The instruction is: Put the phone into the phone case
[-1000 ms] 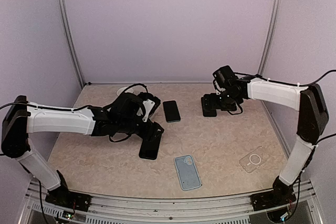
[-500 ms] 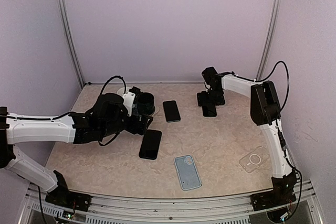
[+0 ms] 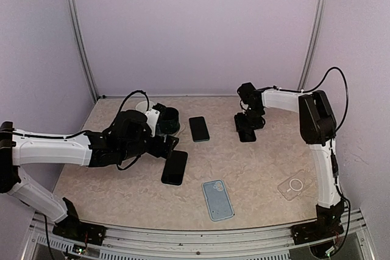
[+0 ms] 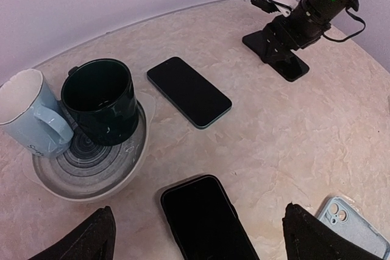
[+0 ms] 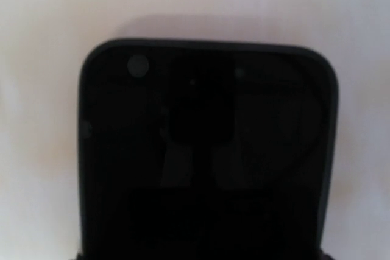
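At left, hovering with the left pincer spread wide, fingers apart above the far end of a black phone lying flat on the tabletop. Just near-right of that, a light blue phone case; farther right, a clear case. At far right, down at the tabletop, another dark phone clamped in the right pincer. Between the arms, a third phone. Left of it, a dark mug in a grey bowl, a pale blue mug just beside.

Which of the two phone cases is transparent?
The near-right case, showing a ring; the middle case is opaque light blue.
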`<state>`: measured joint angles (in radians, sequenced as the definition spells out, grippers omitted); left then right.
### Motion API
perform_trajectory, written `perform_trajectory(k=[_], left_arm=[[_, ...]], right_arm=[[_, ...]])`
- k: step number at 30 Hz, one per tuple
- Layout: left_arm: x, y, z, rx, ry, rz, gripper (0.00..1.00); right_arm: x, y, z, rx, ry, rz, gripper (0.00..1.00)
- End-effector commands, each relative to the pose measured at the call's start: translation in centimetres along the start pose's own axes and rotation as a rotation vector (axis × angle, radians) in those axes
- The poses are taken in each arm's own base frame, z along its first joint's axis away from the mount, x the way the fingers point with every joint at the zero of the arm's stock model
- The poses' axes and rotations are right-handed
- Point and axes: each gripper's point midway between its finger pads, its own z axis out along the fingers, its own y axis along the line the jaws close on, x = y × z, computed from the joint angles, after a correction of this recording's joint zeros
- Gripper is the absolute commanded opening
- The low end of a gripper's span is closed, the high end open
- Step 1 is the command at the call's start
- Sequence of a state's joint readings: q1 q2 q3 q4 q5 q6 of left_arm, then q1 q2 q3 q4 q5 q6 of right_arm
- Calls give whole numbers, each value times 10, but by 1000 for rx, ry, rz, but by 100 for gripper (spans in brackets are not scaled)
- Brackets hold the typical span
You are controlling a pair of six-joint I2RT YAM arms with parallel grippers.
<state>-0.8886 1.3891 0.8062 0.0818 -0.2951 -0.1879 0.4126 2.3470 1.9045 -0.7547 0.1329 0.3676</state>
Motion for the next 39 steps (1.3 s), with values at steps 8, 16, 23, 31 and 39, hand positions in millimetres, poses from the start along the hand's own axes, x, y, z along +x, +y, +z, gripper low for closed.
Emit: perform_trajectory(k=[8,16,23,31,39], left_arm=[[-6,-5,1,27,-5,4,94],[3,-16,-1,49,20,24,93],[11,-24,-2,62,39,60,93],[43,-80,-9,269,139,200,87],[141,-133,0,474,517,361,64]], right_arm=[[196,-5,-66,7,453,-176,76],[206,-4,-80,8,406,-157,85],[216,-2,-69,13,430,-180,92],[229,13,-64,-90,462,-191,73],[214,15,-74,-113,378,-200,56]])
